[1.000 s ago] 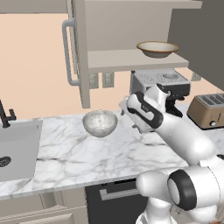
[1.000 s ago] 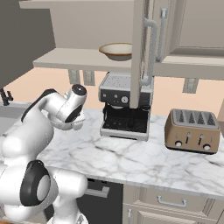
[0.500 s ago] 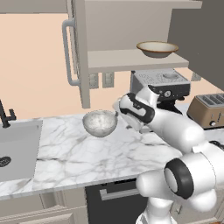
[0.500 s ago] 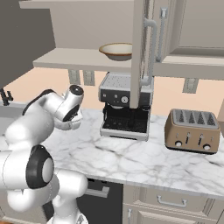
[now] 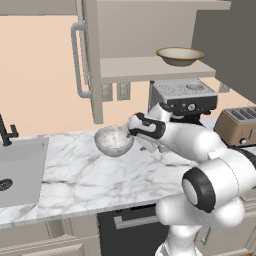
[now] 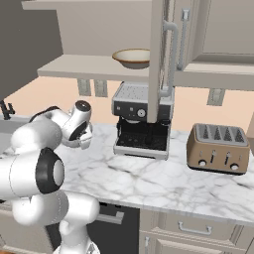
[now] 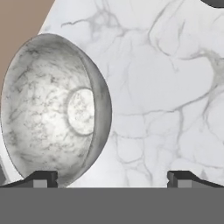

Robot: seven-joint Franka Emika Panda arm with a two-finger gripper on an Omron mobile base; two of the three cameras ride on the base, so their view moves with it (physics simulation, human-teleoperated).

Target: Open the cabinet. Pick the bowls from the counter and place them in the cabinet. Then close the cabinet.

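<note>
The grey-white marbled bowl (image 5: 114, 141) stands upright on the white marble counter (image 5: 75, 175). My gripper (image 5: 134, 132) hovers right beside the bowl's right rim. In the hand view the gripper (image 7: 113, 179) is open with nothing held, and the marbled bowl (image 7: 54, 109) lies just ahead of the left fingertip (image 7: 43, 178). The cabinet (image 5: 150, 67) above stands open, both doors swung out. The tan bowl (image 5: 180, 56) with its brown rim rests on the cabinet's bottom board, and the same tan bowl (image 6: 133, 57) sits inside the cabinet (image 6: 89, 67).
A coffee machine (image 5: 185, 97) stands on the counter behind my arm, with a toaster (image 5: 240, 125) to its right. The steel sink (image 5: 20, 170) and faucet (image 5: 6, 132) are at the counter's left end. The open left door (image 5: 90, 60) hangs just above the marbled bowl.
My hand has moved left over the counter, closing in on the marbled bowl. Neither bowl has moved, and the cabinet doors stay open.
</note>
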